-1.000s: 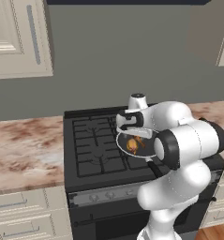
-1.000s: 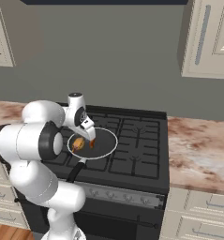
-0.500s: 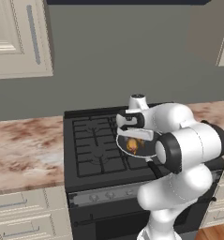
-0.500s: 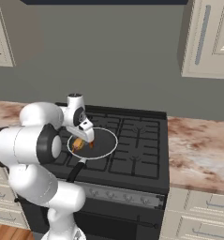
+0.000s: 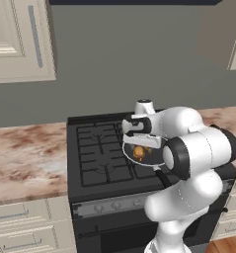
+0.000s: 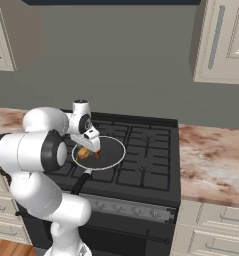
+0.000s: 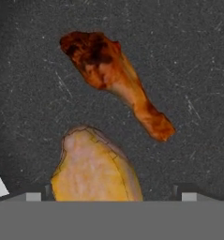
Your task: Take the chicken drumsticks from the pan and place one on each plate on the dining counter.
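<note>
We're parked over the pan (image 6: 111, 155) on the black stove (image 5: 97, 163), gripper (image 7: 111, 190) pointing straight down into it, jaws released and spread wide, nothing held. Both chicken drumsticks sit on the pan floor, apart from each other: the darker drumstick (image 7: 113, 82) lies at 12 o'clock in the hand view, fat browned end toward 10, thin bone end toward 4; the paler drumstick (image 7: 92, 171) sits at 6 o'clock, between the fingertips (image 7: 33, 193) and slightly off toward the left one. Our read: these are light, rigid but irregular, likely greasy-slick on the skin, so a pinch on the tapered end could squirt out. Better to close across the thick meaty section of the pale one, jaws square to its long axis. From the base views the arm is folded tight, elbow high, wrist bent down, hand low over the pan's near half. Neither piece is lifted yet.
</note>
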Controlling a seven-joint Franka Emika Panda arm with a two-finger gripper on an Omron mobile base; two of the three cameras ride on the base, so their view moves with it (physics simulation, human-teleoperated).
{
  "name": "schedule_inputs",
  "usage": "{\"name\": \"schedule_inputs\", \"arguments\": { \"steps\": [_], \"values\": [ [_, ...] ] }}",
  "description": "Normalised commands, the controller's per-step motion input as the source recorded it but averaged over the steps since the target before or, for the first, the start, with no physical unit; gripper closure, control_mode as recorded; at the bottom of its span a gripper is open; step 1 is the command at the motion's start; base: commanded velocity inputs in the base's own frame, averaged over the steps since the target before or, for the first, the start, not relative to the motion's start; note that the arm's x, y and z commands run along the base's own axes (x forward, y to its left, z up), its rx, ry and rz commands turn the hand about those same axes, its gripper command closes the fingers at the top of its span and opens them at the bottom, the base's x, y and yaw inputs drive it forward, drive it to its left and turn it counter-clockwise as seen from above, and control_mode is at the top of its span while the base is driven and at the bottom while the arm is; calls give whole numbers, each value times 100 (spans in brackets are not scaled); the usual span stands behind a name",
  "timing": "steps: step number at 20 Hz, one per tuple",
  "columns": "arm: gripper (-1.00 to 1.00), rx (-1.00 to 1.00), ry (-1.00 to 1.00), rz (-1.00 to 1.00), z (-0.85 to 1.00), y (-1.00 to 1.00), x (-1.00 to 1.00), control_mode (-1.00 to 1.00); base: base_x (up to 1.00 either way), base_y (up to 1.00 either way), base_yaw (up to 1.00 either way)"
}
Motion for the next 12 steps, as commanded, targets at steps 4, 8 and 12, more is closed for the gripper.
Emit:
{"name": "schedule_inputs", "arguments": {
  "steps": [4,8,12],
  "values": [
    [-100,3,0,0,-2,8,-5,-100,0,0,0],
    [-100,6,0,0,0,5,-39,-100,0,0,0],
    [-100,2,0,0,0,3,-47,-100,0,0,0]
  ]
}}
